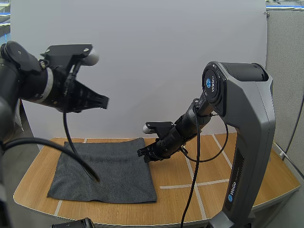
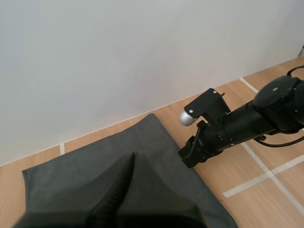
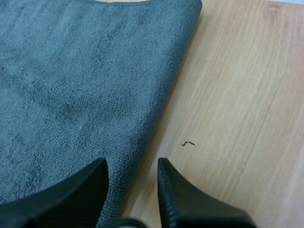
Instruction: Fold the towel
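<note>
left tool (image 2: 129,165) closed over towel (image 2: 71,164) | right tool (image 2: 187,159) at towel edge

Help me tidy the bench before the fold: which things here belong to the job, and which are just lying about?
Belongs to the job:
- grey towel, spread flat
- right tool, open, at the towel's right edge
- left tool, shut, high above the towel

Not part of it:
- table, with its tape lines
- small black mark on the wood beside the towel
</note>
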